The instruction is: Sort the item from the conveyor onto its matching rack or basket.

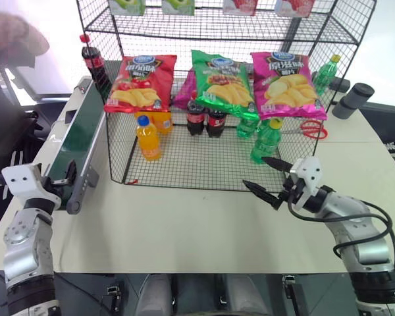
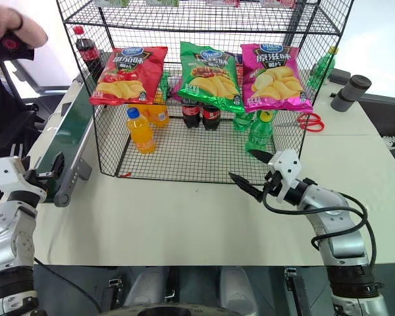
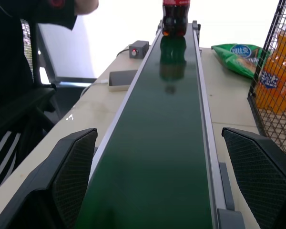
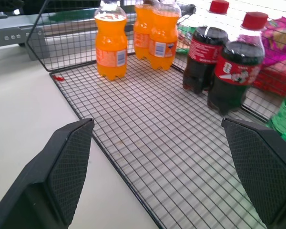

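— Surface and containers?
— A pale tabletop (image 1: pixel 184 230) is carrying the conveyor (image 1: pixel 76 141) and rack (image 1: pixel 204 164), which is holding orange, cola and green bottles.
— Item, jaws?
— The cola bottle (image 1: pixel 92 62) is standing at the conveyor's far end; both grippers' jaws are gaping wide, gripping nothing.

Small plastic cola bottle (image 1: pixel 94 63), dark liquid, red cap and red label: upright at the far end of the long narrow dark-green conveyor belt with grey metal side rails (image 1: pixel 78 131). Belt runs along the left side of the large black wire-mesh shelf rack (image 1: pixel 184 160). Red, green and pink crisp bags hang on rack front.
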### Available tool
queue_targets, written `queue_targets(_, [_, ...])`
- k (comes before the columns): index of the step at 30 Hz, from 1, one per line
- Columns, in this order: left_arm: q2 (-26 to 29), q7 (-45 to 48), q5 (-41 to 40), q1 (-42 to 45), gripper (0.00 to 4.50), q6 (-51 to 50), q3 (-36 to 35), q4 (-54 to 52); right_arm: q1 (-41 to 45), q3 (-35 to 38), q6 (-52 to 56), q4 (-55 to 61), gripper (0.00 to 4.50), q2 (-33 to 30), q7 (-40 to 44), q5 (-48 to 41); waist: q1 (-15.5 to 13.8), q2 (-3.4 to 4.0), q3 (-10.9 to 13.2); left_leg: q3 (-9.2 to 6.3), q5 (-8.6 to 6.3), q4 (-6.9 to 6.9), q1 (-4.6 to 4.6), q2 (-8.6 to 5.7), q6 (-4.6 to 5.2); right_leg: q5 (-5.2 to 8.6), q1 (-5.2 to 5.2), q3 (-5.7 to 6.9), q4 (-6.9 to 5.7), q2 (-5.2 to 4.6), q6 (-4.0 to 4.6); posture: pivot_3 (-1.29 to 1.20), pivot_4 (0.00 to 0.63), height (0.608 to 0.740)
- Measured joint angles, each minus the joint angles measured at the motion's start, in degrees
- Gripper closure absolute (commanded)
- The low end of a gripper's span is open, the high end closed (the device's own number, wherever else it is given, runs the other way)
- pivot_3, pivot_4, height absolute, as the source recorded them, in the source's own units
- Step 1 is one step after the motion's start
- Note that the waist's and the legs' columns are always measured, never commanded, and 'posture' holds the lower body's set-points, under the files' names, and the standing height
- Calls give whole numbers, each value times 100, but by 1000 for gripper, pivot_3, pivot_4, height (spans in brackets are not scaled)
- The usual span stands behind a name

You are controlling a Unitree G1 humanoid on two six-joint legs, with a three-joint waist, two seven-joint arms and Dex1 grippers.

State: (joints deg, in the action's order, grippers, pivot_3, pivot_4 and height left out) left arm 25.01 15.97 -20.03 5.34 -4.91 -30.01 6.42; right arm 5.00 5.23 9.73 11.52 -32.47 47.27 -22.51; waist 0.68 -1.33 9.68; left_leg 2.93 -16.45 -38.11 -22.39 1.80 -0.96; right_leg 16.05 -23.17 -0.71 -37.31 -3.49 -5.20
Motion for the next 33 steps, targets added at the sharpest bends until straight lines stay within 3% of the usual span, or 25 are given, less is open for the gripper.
queue_targets(7, [-8, -112, 171, 172, 0, 146, 94, 261, 52, -305, 485, 227, 43, 20, 88, -118, -1, 0, 0, -2, 0, 0, 0, 1, 0, 0, 0, 1, 0, -1, 0, 0, 150, 740])
queue_targets(33, [57, -98, 383, 358, 0, 483, 258, 740, -80, -1286, 627, 1605, 43, 785, -79, -482, 6, -6, -3, -5, 0, 1, -1, 1, 0, 0, -1, 5, 0, -7, 0, 0, 150, 740])
